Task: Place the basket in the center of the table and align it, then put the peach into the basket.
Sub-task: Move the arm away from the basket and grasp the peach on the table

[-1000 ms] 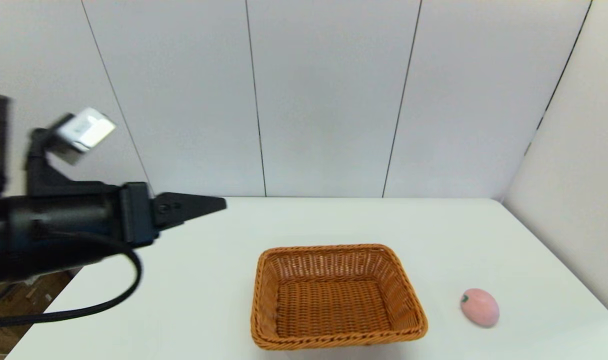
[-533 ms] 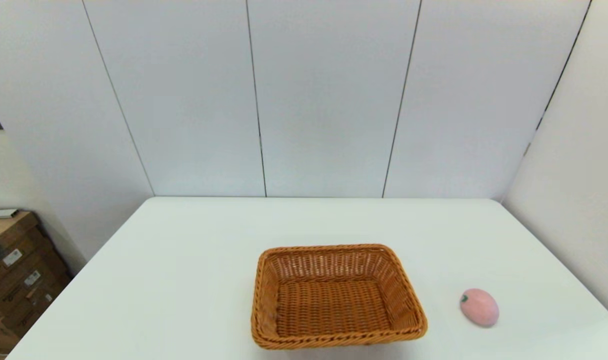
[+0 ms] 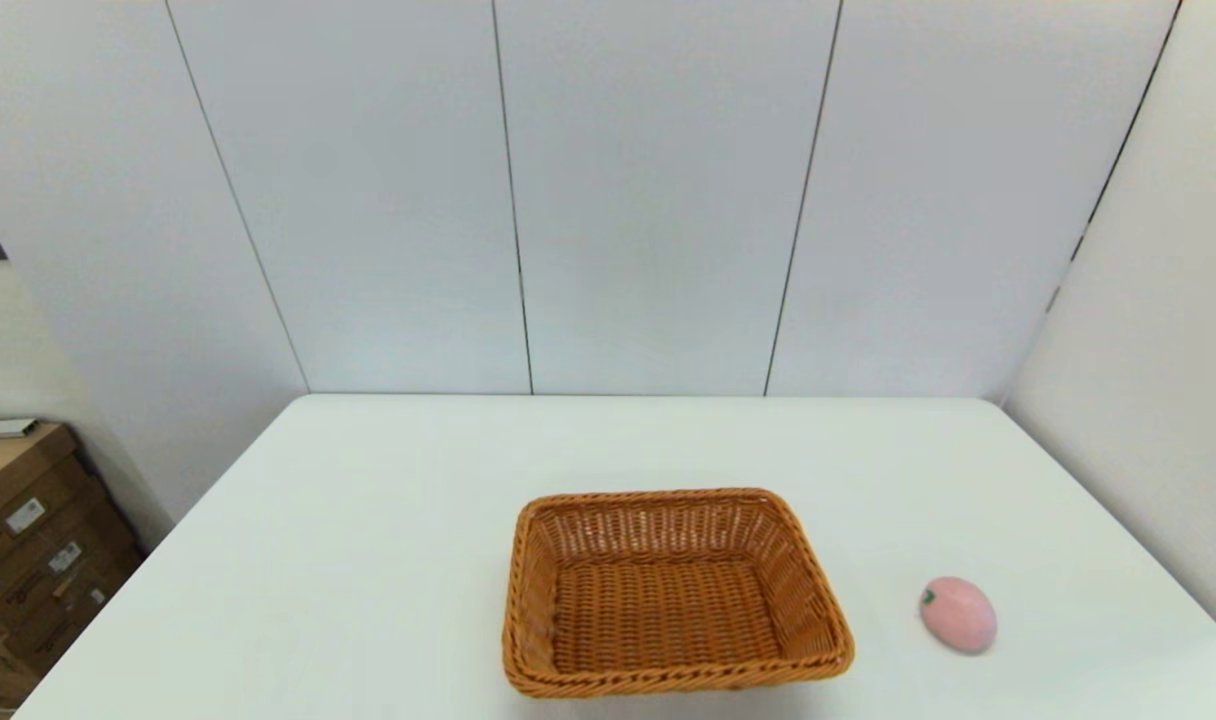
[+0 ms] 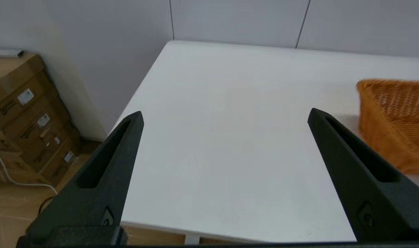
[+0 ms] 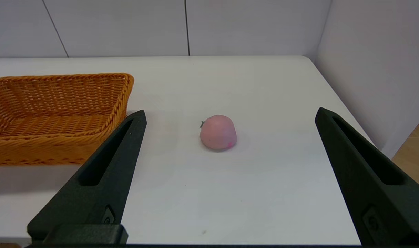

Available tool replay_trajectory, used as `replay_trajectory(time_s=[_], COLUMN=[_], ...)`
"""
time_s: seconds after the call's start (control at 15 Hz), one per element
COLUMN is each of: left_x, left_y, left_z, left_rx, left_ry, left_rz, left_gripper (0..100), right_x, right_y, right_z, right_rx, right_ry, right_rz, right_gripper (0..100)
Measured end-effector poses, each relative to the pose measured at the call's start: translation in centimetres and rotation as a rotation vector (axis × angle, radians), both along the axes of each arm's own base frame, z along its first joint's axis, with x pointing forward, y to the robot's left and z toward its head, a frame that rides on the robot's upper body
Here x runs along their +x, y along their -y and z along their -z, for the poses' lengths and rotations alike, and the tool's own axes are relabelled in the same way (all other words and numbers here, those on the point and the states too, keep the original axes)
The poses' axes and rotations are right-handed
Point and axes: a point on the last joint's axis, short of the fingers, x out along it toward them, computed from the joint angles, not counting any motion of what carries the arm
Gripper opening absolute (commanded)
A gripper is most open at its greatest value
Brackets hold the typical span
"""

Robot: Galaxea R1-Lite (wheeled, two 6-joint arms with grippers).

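Observation:
The orange-brown wicker basket (image 3: pixel 676 592) stands empty near the front middle of the white table (image 3: pixel 388 520); it also shows in the left wrist view (image 4: pixel 397 120) and the right wrist view (image 5: pixel 54 113). The pink peach (image 3: pixel 958 614) lies on the table to the basket's right, apart from it. My right gripper (image 5: pixel 230 113) hangs open near the table's front edge, with the peach (image 5: pixel 218 132) ahead of its fingers, untouched. My left gripper (image 4: pixel 225 115) is open over the table's front left part, the basket off to its side. Neither arm shows in the head view.
Stacked cardboard boxes (image 3: pixel 28 540) stand on the floor beyond the table's left edge, also in the left wrist view (image 4: pixel 27 117). White wall panels (image 3: pixel 648 200) close off the back and the right side.
My left arm, raised at the left of the head view a second ago, has withdrawn out of that view. Basket and peach have not moved.

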Motion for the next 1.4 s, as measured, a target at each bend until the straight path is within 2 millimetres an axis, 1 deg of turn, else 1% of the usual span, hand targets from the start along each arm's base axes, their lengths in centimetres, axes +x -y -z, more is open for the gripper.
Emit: replay_trajectory(time_s=[0.13,0.27,0.4,0.47,0.53,0.6,0.73,0.87,1.0,1.13,1.27,1.33,1.4], left_x=[0.1,0.1,0.3,0.3,0.3,0.3,0.3,0.3,0.3,0.3,0.3,0.3,0.3], left_y=[0.0,0.2,0.2,0.2,0.2,0.2,0.2,0.2,0.2,0.2,0.2,0.2,0.2], left_z=[1.0,1.6,2.3,2.5,2.5,2.6,2.6,2.6,2.6,2.6,2.6,2.6,2.6], left_rx=[-0.006,-0.018,-0.02,-0.023,-0.024,-0.024,-0.027,-0.027,-0.029,-0.029,-0.029,-0.029,-0.029], left_ry=[0.069,0.085,0.08,0.076,0.075,0.074,0.075,0.073,0.073,0.073,0.073,0.073,0.073], left_rz=[0.003,0.056,0.086,0.087,0.088,0.088,0.089,0.089,0.088,0.088,0.088,0.088,0.088], left_gripper=[100,100,100,100,100,100,100,100,100,100,100,100,100], right_x=[0.0,0.2,1.3,2.4,3.9,5.6,9.8,14.7,19.3,23.3,26.1,27.1,27.5], right_y=[0.0,0.0,0.0,0.0,0.0,0.0,-0.1,-0.2,-0.3,-0.5,-0.7,-0.8,-0.8], right_z=[-0.1,-1.3,-2.7,-3.3,-4.0,-4.5,-4.8,-3.9,-1.8,0.9,3.1,3.9,4.5], right_rx=[-0.006,-0.008,-0.014,-0.016,-0.019,-0.023,-0.035,-0.059,-0.087,-0.11,-0.12,-0.122,-0.123], right_ry=[-0.035,-0.093,-0.227,-0.312,-0.411,-0.506,-0.686,-0.845,-0.954,-0.994,-0.966,-0.947,-0.956], right_rz=[-0.001,-0.005,-0.008,-0.009,-0.009,-0.011,-0.014,-0.021,-0.017,-0.008,0.001,0.004,0.004], right_gripper=[100,100,100,100,100,100,100,100,100,100,100,100,100])
